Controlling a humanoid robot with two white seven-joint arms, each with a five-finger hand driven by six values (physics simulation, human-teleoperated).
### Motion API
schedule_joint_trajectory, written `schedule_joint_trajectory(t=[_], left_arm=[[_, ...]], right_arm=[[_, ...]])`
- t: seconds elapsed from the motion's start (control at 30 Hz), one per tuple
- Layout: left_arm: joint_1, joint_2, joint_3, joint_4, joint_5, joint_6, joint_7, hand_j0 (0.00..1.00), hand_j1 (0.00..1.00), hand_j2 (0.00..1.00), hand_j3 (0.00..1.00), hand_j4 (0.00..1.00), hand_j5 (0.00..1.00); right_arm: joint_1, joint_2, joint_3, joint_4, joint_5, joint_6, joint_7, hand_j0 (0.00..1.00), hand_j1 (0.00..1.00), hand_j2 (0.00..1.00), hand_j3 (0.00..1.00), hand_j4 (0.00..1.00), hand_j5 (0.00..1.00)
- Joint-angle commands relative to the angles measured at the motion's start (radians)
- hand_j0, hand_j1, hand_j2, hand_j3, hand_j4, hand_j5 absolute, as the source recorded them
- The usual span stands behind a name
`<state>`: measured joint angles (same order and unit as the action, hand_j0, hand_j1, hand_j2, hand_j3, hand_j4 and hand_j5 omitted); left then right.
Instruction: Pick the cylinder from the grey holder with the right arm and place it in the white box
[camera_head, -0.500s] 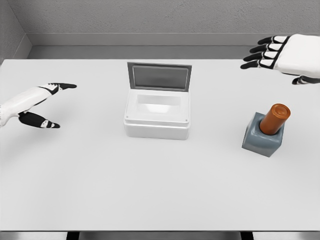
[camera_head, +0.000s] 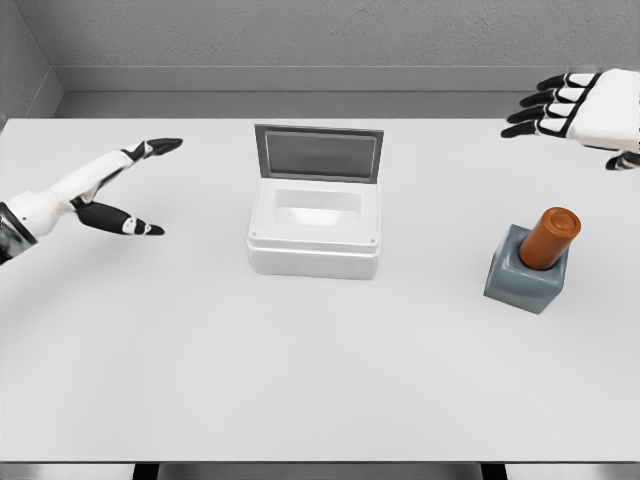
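An orange-brown cylinder (camera_head: 549, 237) stands upright in a grey block holder (camera_head: 524, 272) at the table's right. In the middle is the white box (camera_head: 314, 231), its grey lid (camera_head: 318, 153) raised at the back and its inside bare. My right hand (camera_head: 572, 108) hovers at the upper right, well above and behind the cylinder, fingers spread and holding nothing. My left hand (camera_head: 115, 185) reaches in from the left edge, left of the box, fingers stretched out and empty.
The white table (camera_head: 300, 370) spans the view, with a grey wall behind its far edge. Its front edge runs along the bottom of the picture.
My left hand has moved right and slightly up toward the box. My right hand has drifted right and a little up, farther toward the frame's edge.
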<state>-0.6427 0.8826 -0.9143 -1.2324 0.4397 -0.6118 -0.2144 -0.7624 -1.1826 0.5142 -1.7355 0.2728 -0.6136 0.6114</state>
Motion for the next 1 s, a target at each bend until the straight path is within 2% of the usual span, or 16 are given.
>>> schedule_joint_trajectory(t=[0.0,0.13,0.37,0.47,0.87,0.97], left_arm=[[0.001,-0.014,-0.011,0.004,0.082,0.001,0.0,1.0,1.0,1.0,1.0,1.0,1.0],[0.0,-0.013,-0.011,0.011,0.097,0.001,0.0,1.0,1.0,1.0,1.0,1.0,1.0],[-0.006,-0.011,-0.011,0.054,0.091,0.001,-0.02,1.0,1.0,1.0,1.0,1.0,1.0],[-0.028,-0.014,-0.012,0.139,0.082,0.001,-0.068,1.0,1.0,1.0,1.0,1.0,1.0],[-0.025,-0.013,-0.029,0.142,0.079,0.001,-0.097,1.0,1.0,1.0,1.0,1.0,1.0],[-0.023,-0.014,-0.031,0.14,0.074,0.001,-0.099,1.0,1.0,1.0,1.0,1.0,1.0]], right_arm=[[0.0,-0.017,0.012,0.001,-0.004,0.003,-0.001,1.0,1.0,1.0,1.0,1.0,1.0],[0.002,-0.04,0.07,-0.002,-0.001,0.003,-0.001,1.0,1.0,1.0,1.0,1.0,1.0],[0.017,-0.046,0.073,-0.006,-0.001,0.003,-0.001,1.0,1.0,1.0,1.0,1.0,1.0],[0.017,-0.046,0.107,-0.019,0.0,0.003,-0.001,1.0,1.0,1.0,1.0,1.0,1.0],[0.04,-0.045,0.165,-0.012,0.006,0.003,-0.001,1.0,1.0,1.0,1.0,1.0,1.0],[0.046,-0.043,0.178,-0.006,0.037,0.003,-0.001,1.0,1.0,1.0,1.0,1.0,1.0]])
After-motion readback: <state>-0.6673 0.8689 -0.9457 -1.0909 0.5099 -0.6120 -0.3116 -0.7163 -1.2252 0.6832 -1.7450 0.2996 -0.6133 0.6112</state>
